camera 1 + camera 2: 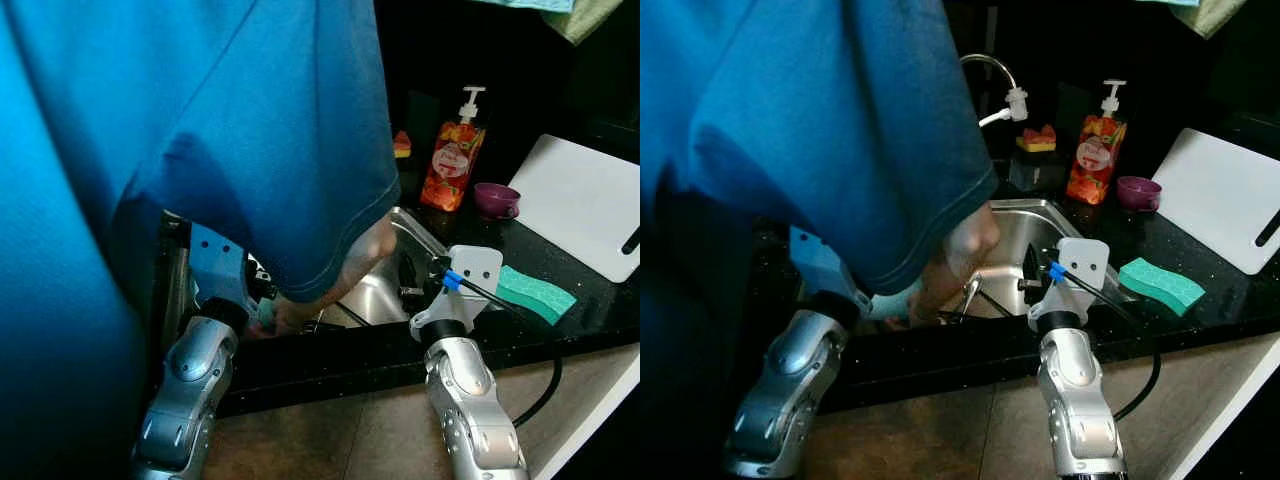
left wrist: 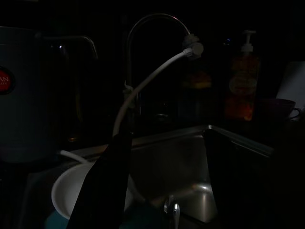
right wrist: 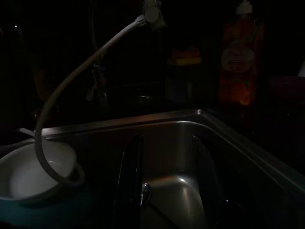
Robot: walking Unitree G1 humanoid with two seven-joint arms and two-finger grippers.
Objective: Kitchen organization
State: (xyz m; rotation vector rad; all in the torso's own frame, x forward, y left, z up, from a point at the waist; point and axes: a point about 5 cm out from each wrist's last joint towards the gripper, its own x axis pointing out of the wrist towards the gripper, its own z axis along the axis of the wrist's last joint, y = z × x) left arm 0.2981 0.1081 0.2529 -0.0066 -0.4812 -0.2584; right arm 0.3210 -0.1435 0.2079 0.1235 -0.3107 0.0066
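Sink: steel basin set into the black bench, in front of both arms – a curved tap rises at its back edge with a white hose running down from the spout.
In the sink: a white bowl with the hose end looped over it, and a metal utensil near the front edge.
In the way: a person in a blue shirt leans across the left side of the bench, forearm and hand reaching down into the basin.
Left pincer: over the sink's front edge, black fingers apart, nothing between them.
Right pincer: above the right side of the basin, fingers apart – empty.
Bench, right of the sink: a green sponge near the front edge; a white cutting board toward the right edge.
Bench, back edge: an orange soap dispenser, a small purple cup just beside it, and a yellow-and-red sponge behind the basin.
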